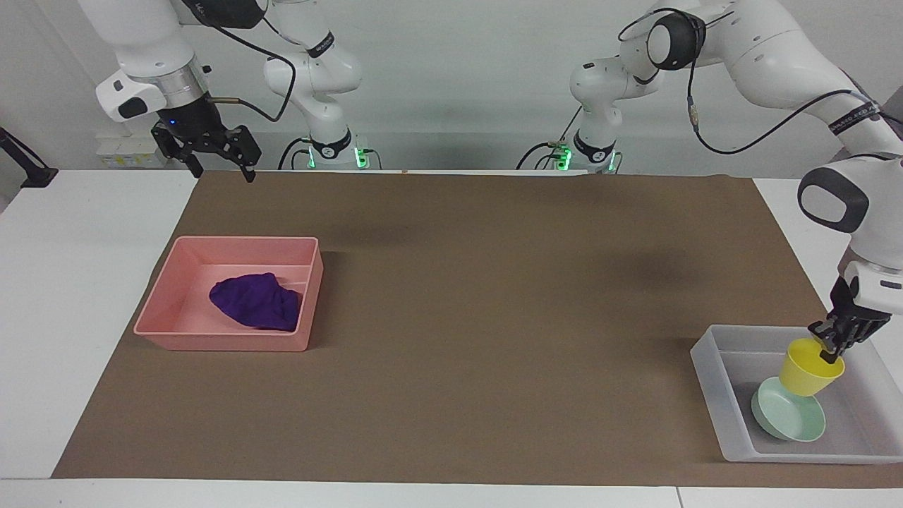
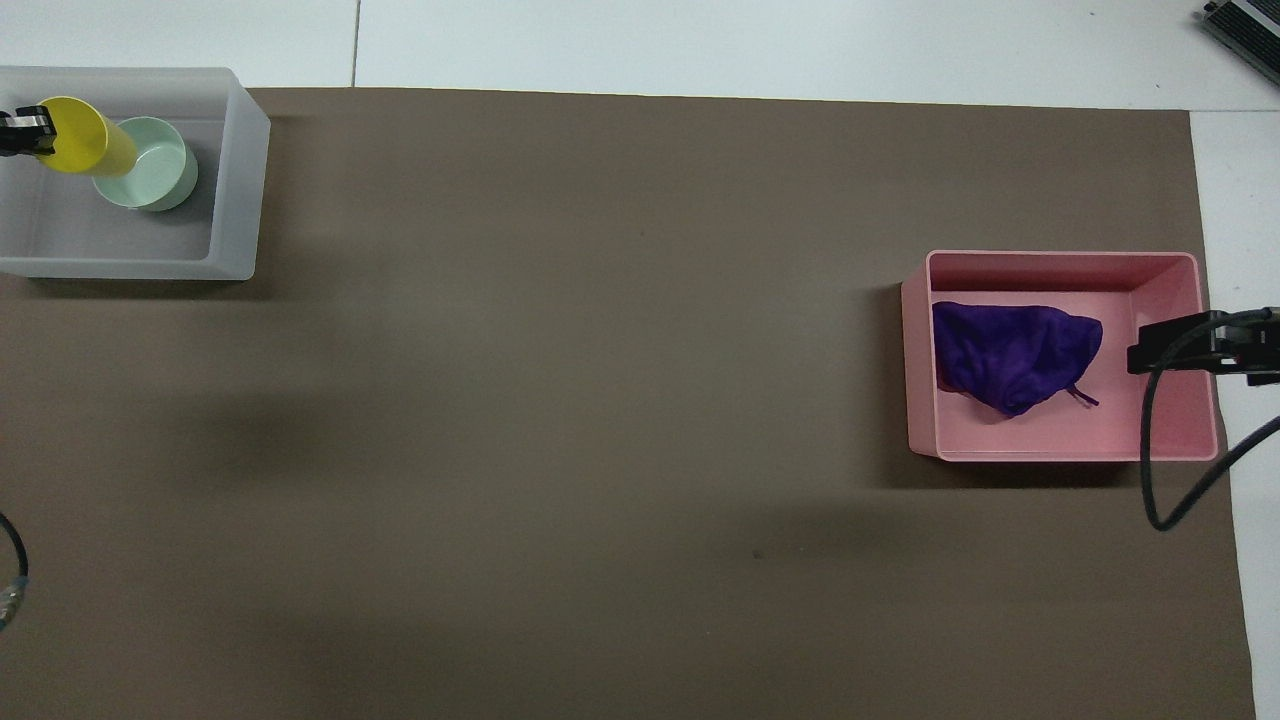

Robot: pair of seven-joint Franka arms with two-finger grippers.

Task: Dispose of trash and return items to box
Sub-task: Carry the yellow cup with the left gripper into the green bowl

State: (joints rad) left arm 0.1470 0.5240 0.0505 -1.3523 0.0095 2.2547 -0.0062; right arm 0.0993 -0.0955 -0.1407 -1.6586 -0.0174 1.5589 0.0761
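The yellow cup point(image 1: 810, 370) point(image 2: 85, 150) hangs tilted above the translucent box point(image 1: 705, 353) point(image 2: 235, 180) at the left arm's end of the table. My left gripper point(image 1: 832, 351) point(image 2: 22, 133) is shut on the cup's rim. The mint-green bowl point(image 1: 790, 420) point(image 2: 155, 180) lies in the box just beside the cup. The purple rag point(image 1: 255, 302) point(image 2: 1010, 355) lies in the pink bin point(image 1: 219, 342) point(image 2: 1060, 270). My right gripper point(image 1: 221, 171) point(image 2: 1150, 355) waits open, raised above the table, holding nothing.
A brown mat point(image 1: 494, 282) covers most of the white table. The pink bin stands toward the right arm's end, the box at the other end. A black cable point(image 2: 1150, 480) hangs from the right arm beside the bin.
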